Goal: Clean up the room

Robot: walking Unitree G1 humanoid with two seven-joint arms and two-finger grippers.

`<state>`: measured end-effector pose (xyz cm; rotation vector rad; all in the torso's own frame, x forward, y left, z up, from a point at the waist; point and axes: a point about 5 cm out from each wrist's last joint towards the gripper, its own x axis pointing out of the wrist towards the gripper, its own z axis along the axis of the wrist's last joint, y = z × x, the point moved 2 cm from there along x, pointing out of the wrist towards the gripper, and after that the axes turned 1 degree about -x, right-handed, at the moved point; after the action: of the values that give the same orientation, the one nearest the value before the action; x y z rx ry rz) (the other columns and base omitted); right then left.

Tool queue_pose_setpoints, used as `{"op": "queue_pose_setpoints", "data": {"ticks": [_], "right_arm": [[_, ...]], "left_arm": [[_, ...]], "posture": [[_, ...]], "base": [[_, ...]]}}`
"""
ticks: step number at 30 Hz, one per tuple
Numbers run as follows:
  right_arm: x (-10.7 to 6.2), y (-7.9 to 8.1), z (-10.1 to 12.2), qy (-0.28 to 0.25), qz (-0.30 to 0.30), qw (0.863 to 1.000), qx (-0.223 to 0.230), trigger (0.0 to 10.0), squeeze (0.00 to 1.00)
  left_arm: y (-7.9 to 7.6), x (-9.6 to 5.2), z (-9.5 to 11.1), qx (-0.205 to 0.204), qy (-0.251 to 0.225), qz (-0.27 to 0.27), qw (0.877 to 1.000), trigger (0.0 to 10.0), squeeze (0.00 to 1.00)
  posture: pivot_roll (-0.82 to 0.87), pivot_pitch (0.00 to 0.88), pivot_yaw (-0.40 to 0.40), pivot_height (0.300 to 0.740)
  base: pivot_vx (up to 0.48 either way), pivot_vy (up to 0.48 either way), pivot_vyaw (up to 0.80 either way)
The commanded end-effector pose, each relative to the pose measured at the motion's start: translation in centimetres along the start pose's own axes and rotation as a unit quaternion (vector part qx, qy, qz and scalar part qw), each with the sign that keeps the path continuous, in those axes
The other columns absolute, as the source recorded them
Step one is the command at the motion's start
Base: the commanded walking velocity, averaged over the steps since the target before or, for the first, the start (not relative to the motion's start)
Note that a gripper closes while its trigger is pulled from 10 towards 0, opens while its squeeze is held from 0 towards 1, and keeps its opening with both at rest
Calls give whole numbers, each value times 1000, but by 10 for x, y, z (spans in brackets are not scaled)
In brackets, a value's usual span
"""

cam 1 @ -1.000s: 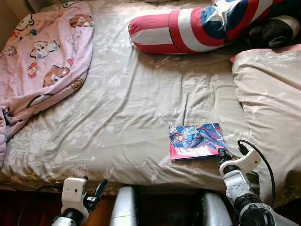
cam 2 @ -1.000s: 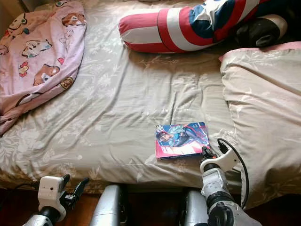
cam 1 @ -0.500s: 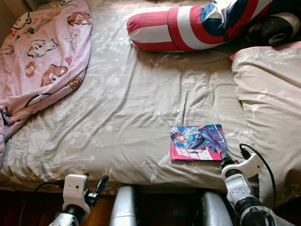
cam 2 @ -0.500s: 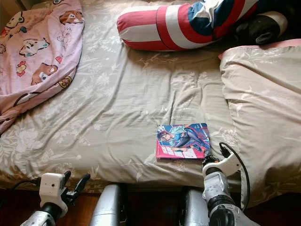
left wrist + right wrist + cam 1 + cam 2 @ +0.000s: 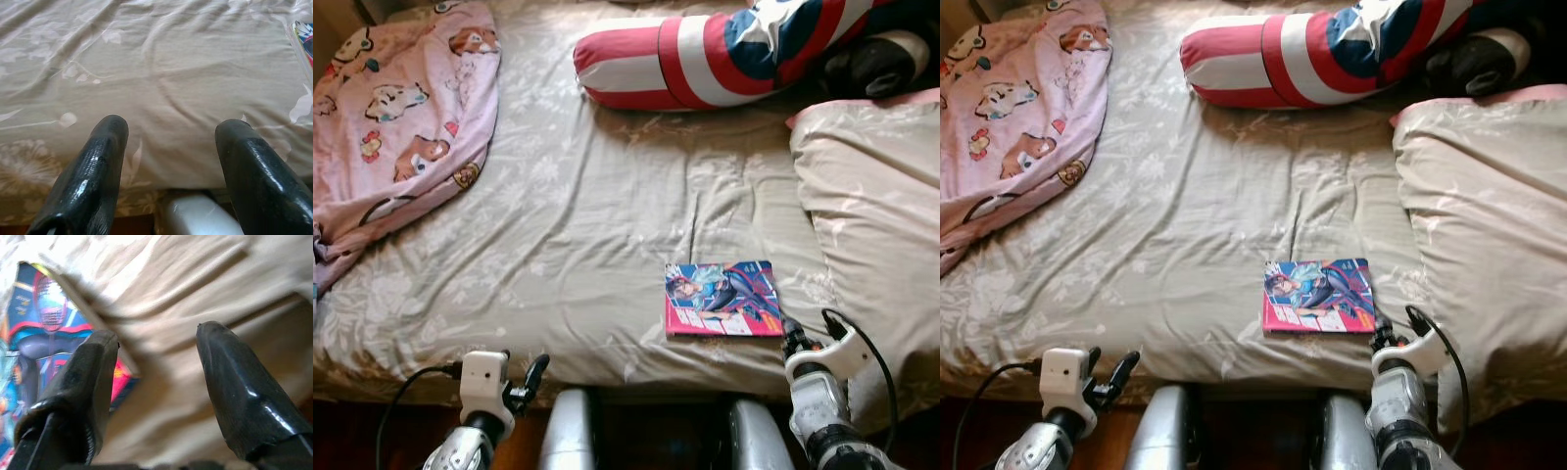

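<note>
A colourful comic book (image 5: 722,299) lies flat on the beige bed sheet (image 5: 597,245), near the bed's front edge and right of centre. My right gripper (image 5: 156,340) is open, low at the front edge, with the book's corner (image 5: 44,333) just beyond one of its fingertips. At the front left, below the mattress edge, my left gripper (image 5: 171,129) stands open over bare sheet, and the book's edge (image 5: 303,41) lies far off to its side.
A pink cartoon-print blanket (image 5: 401,117) is bunched at the far left of the bed. A red, white and blue bolster (image 5: 724,54) lies along the back. A beige pillow (image 5: 871,196) fills the right side.
The camera has dipped slightly, so the scene sits a little differently. The left gripper sits slightly higher in the picture; the right gripper stays by the book's near right corner. The book has turned slightly.
</note>
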<state>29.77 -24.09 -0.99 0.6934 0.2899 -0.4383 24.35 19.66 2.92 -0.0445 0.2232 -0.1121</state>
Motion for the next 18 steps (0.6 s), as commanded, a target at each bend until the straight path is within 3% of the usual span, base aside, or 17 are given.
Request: {"op": "queue_pose_setpoints", "data": {"ticks": [1,2,4,6,9,13,16,18], "right_arm": [[-6,-6,-4,-8,2,998,-58,10000,0],[-7,1,-3,-25,37,995,-92,10000,0],[-8,8,-4,-29,61,991,-119,10000,0],[-11,19,-7,-36,105,978,-178,10000,0],[-13,25,-7,-41,130,971,-198,10000,0],[-14,26,-4,-49,135,968,-207,10000,0],[-15,17,-8,-39,115,968,-221,10000,0],[-17,1,-17,-6,79,962,-260,10000,0]], "left_arm": [[3,-1,-9,5,14,10,1000,10000,0],[3,3,-9,3,10,16,1000,10000,0],[3,8,-8,0,6,19,1000,10000,0],[1,19,-3,-9,-6,21,1000,10000,0],[-2,30,1,-19,-13,22,999,10000,0],[-5,43,3,-28,-18,24,999,10000,0],[-7,48,1,-28,-15,24,999,10000,0],[-7,50,-6,-28,-2,29,999,10000,0]], "posture": [[154,165,60,622],[145,153,55,622],[123,119,44,622],[107,98,39,622],[78,56,28,622],[58,4,11,622],[51,0,5,622],[50,0,4,627]], "base": [[0,0,0],[0,0,0],[0,0,0],[0,0,0],[0,0,0],[0,0,0],[0,0,0],[0,0,0]]}}
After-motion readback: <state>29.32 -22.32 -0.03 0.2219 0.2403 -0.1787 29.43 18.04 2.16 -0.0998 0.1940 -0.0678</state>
